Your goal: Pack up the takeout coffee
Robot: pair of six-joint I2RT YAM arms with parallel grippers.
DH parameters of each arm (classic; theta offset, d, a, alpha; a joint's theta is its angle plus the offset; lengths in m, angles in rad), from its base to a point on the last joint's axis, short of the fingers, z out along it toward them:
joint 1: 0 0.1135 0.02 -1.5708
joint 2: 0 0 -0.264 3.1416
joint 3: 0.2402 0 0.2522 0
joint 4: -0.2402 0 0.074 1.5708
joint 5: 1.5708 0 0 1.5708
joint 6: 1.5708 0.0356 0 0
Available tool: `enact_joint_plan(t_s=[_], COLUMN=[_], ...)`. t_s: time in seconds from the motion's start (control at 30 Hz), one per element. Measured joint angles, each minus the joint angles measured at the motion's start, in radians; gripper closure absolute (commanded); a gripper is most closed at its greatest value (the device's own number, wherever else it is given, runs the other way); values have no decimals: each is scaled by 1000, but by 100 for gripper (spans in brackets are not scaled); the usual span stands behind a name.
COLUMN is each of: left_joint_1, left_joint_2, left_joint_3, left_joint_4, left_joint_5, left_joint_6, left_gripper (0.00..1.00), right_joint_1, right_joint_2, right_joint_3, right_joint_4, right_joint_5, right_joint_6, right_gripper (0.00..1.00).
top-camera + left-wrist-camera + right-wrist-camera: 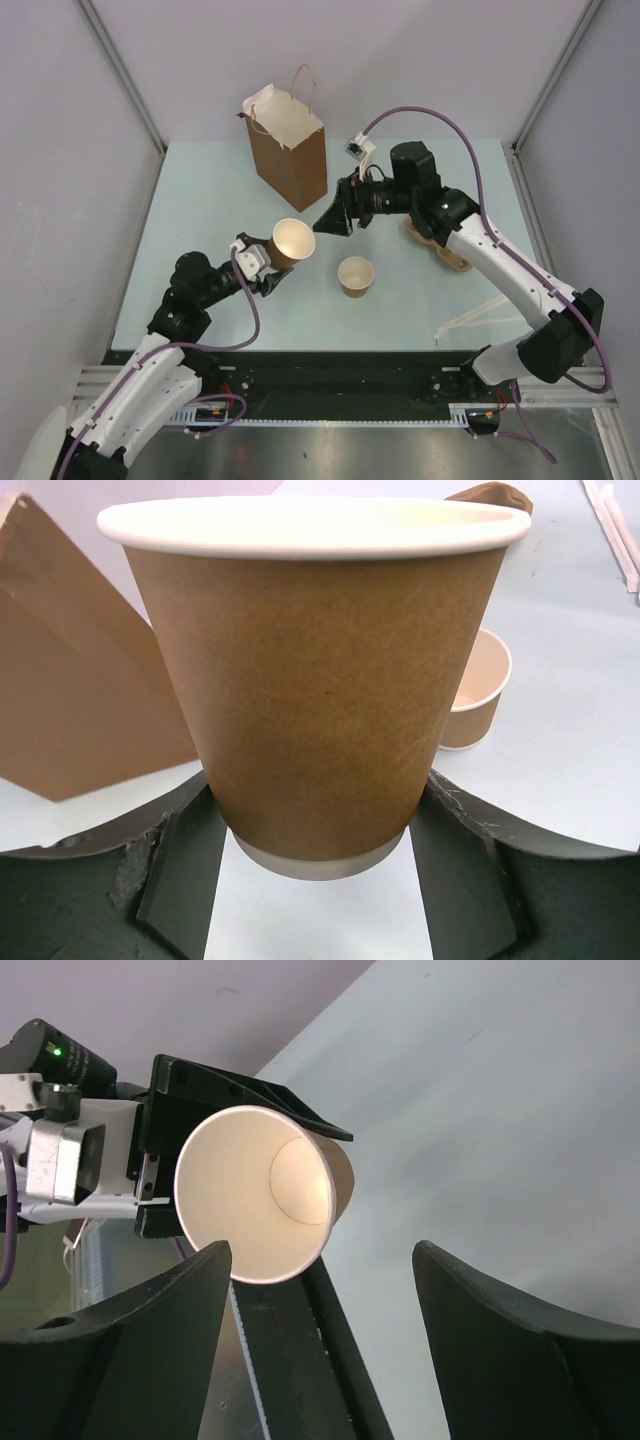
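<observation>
Now the left gripper (265, 265) clasps the cup (292, 243) in front of the bag (290, 150), mouth tilted toward the right gripper (323, 224), which gapes empty beside its rim, nearer the bag.

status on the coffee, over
Left gripper shut on cup, held off table, tilted, no lid. Right gripper open, just beside its rim. Second cup standing on table; bag upright at back.

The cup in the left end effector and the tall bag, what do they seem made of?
Held cup: likely kraft paper, matte tan, faintly fibrous wall, smooth cream rolled rim. Bag: probably brown paper, matte, creased folds, twine-like handles.
</observation>
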Motion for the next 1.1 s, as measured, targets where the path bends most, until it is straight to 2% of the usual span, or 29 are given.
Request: enact_joint_plan(t_s=[0.17, 0.33, 0.47, 0.5, 0.53, 0.73, 0.87, 0.9, 0.93, 0.97, 1.0, 1.1], left_joint_1=[-38, -69, -81, -82, -84, -92, -94, -95, -98, -98, -99, -100], left_joint_2=[0, 0, 6, 9, 13, 21, 20, 21, 21, 21, 22, 32], left_joint_3=[0, 0, 0, 0, 0, 0, 3, 3, 4, 5, 8, 20], left_joint_4=[13, 16, 21, 21, 21, 26, 29, 30, 30, 31, 28, 26], left_joint_5=[-21, -40, -51, -53, -55, -72, -74, -74, -74, -75, -79, -90], left_joint_6=[9, 9, 7, 6, 6, -2, -6, -7, -13, -16, -21, -36], left_gripper=[29, 30, 30, 30, 30, 30, 31, 30, 29, 26, 18, 3], right_joint_1=[38, 55, 63, 64, 66, 64, 60, 60, 60, 60, 60, 47], right_joint_2=[51, 64, 66, 66, 68, 76, 76, 76, 77, 79, 81, 89], right_joint_3=[0, 0, 0, 0, 0, 0, 0, 0, 0, 0, 0, 0], right_joint_4=[4, 0, -4, -5, -8, -27, -28, -28, -26, -25, -23, -24], right_joint_5=[3, 10, 12, 13, 15, 31, 34, 34, 34, 33, 33, 35], right_joint_6=[18, 13, 8, 7, 5, -6, -5, -5, -1, -2, 2, 10], right_gripper=[31, 52, 59, 69, 72, 78, 77, 89, 100, 100, 100, 100])
